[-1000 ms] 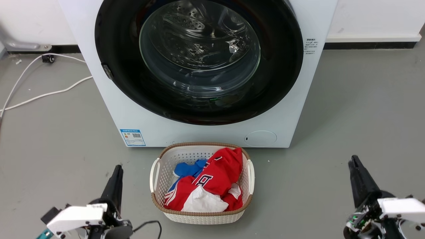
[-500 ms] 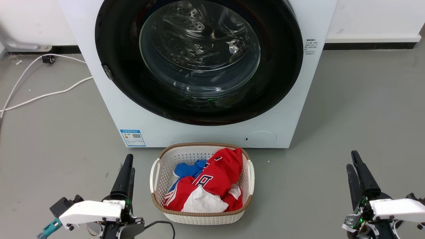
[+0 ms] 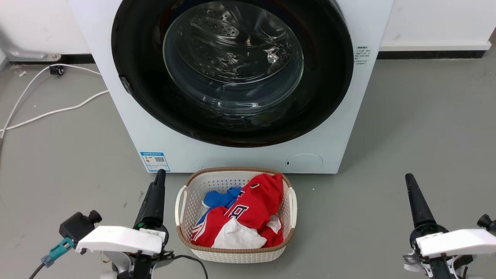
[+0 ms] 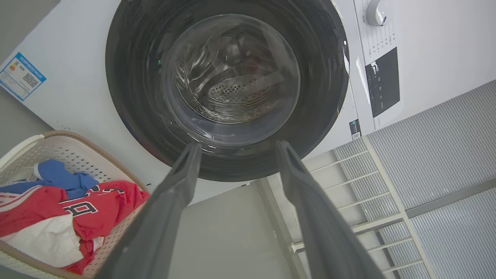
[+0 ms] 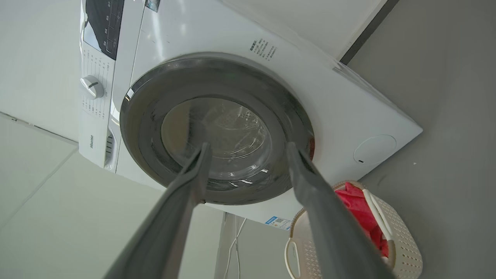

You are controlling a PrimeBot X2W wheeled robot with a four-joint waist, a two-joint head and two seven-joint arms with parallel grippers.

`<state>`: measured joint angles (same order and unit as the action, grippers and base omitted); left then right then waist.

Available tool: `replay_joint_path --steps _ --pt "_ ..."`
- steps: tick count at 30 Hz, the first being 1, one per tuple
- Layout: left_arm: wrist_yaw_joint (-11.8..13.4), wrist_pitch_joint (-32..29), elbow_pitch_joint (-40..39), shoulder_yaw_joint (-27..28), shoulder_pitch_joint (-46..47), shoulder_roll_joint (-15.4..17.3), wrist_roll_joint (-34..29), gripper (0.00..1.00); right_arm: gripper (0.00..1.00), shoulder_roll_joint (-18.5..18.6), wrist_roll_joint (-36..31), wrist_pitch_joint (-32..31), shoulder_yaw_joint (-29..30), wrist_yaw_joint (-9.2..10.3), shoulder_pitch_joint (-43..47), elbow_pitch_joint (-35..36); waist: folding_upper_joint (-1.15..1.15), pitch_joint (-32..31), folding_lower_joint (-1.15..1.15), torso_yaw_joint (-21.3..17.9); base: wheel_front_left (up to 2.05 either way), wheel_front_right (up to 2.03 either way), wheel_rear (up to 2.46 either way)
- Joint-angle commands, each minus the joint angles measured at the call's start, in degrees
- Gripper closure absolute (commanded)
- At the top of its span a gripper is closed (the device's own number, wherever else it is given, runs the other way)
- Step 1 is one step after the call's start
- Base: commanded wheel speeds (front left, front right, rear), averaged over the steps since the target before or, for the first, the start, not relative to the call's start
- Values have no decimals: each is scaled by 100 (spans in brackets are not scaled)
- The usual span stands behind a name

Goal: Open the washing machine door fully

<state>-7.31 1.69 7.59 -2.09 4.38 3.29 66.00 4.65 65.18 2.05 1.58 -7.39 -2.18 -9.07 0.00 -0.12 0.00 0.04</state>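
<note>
Both spread wide, empty: L gripper [image 4: 238, 144] & R gripper [image 5: 248, 145], apart from shut washing machine door [image 3: 232, 77].

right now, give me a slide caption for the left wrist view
Open left gripper faces the closed washing machine door, laundry basket alongside.

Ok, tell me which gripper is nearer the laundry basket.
The left gripper: its fingers rise right beside the laundry basket, by its left rim, while the right gripper stands well off on the other side.
</note>
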Motion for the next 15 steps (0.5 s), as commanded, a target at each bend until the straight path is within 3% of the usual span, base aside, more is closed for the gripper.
replay_joint_path --steps 1,15 --pt "-11 40 -134 -37 52 64 -190 0 0 46 -214 38 -2 -5 -51 129 0 -2 0 0 0 0 0" --pt "-13 323 -189 -223 -41 211 -1880 0 0 -18 -2107 -51 18 -7 117 358 0 -25 0 15 0 0 0"
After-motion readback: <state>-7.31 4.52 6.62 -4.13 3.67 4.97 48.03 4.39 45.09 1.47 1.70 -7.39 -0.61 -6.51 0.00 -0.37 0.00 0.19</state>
